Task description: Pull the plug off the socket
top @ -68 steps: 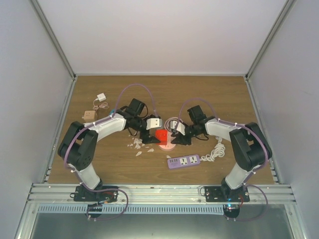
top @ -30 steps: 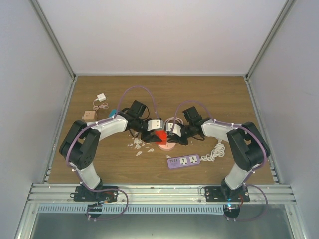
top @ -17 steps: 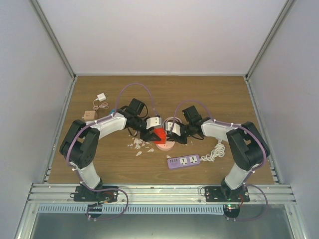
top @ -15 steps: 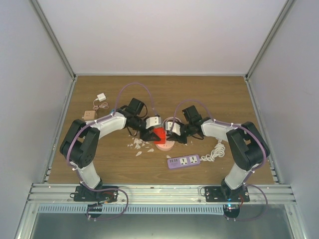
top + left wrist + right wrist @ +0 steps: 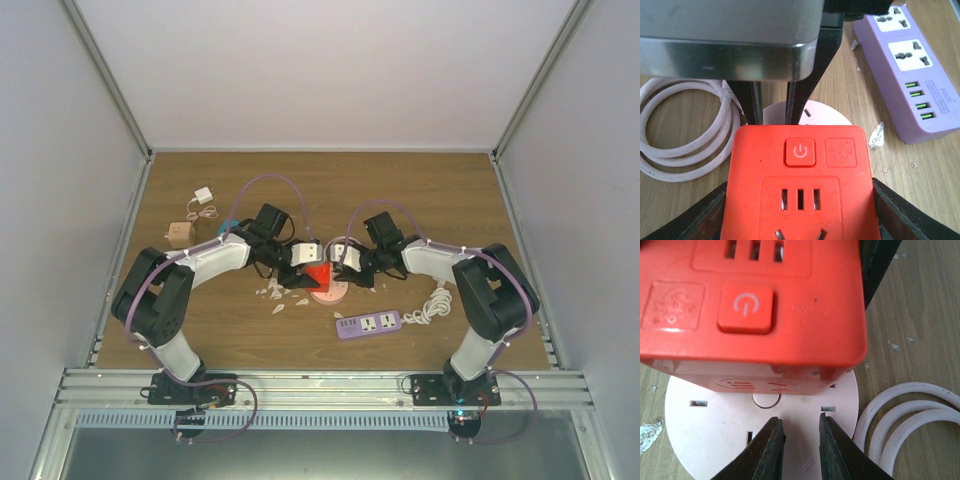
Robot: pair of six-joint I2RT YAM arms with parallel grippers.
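Wood-grain table (image 5: 420, 190) between pale walls (image 5: 330, 70) holds a purple strip (image 5: 369, 324).

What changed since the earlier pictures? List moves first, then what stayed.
The right claw moved left, closing in on the red socket until it sits against its right side, slightly open. The left claw shifted slightly while gripping the socket. The pink disc, purple strip, white cord and the chargers at far left stayed put.

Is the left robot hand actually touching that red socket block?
Touching. In the left wrist view, the left hand has its dark fingers pressed against both sides of the red socket block.
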